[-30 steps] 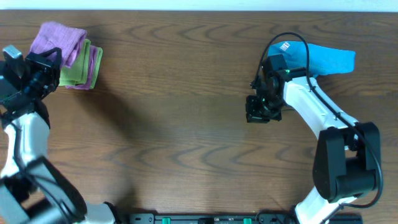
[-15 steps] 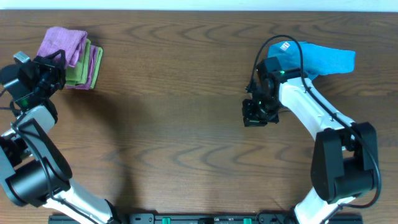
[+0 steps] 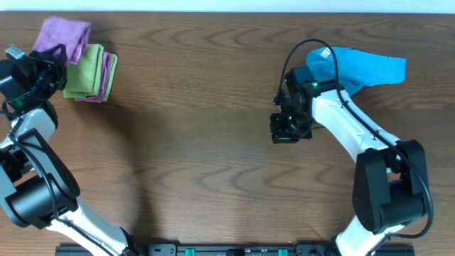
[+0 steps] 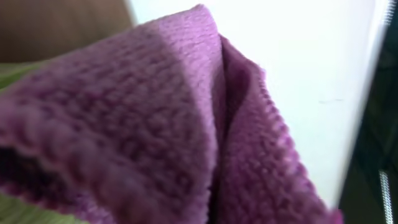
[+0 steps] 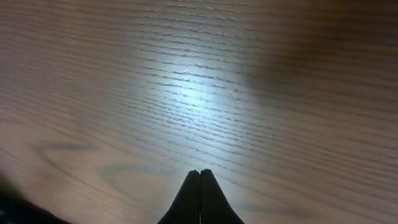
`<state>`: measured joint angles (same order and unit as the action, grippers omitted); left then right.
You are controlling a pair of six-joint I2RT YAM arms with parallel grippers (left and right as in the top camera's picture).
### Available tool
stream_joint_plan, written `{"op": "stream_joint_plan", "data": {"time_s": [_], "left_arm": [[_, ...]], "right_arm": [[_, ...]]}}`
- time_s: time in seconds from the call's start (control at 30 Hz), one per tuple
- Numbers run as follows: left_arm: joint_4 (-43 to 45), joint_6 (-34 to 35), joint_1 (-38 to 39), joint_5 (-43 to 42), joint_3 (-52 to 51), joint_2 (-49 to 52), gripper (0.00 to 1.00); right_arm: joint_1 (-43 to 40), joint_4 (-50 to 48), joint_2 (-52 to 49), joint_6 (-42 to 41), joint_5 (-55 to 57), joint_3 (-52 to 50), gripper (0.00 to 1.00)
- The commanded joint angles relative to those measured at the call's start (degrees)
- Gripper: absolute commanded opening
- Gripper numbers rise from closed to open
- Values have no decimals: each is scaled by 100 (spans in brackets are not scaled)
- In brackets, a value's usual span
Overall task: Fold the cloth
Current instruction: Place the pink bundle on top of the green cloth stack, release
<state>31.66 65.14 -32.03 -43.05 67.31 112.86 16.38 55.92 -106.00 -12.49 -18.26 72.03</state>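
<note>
Overhead: the cloth (image 3: 65,34) is held up over the far left corner of the table (image 3: 199,142), overlapping the green cloth (image 3: 84,71). The left gripper (image 3: 48,62) is pinching its near edge. On left wrist you're seeing the cloth (image 4: 155,124) raised and filling the frame, with the fingers buried in it. The right gripper (image 3: 284,131) is hovering over the wood mid-table, tips pressed together (image 5: 199,185) and holding nothing. The blue cloth (image 3: 373,67) is lying behind the right arm, well apart.

The purple cloth (image 3: 65,34) has shifted back, partly off the green cloth (image 3: 84,71). The right gripper (image 3: 286,132) has moved left.
</note>
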Motion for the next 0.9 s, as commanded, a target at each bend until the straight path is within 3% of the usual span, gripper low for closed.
{"op": "stream_joint_plan", "data": {"time_s": [0.0, 0.57, 0.6, 0.67, 0.7, 0.73, 0.87], "left_arm": [[-109, -387, 85, 87, 70, 85, 6], [-463, -323, 52, -269, 68, 415, 8], [-498, -326, 48, -284, 68, 415, 22], [-503, -326, 44, -315, 68, 415, 60], [-501, -323, 44, -339, 68, 415, 73], [-503, -323, 44, -365, 68, 415, 98], [-516, -323, 42, -509, 68, 415, 95]], "right_arm": [[122, -22, 116, 96, -39, 83, 1], [247, -22, 116, 72, -42, 83, 2], [247, -22, 116, 55, -42, 83, 1], [247, -15, 116, 33, -44, 83, 1], [247, 0, 116, 33, -44, 83, 1], [245, 11, 116, 35, -44, 83, 2], [247, 35, 116, 35, -44, 83, 2]]}}
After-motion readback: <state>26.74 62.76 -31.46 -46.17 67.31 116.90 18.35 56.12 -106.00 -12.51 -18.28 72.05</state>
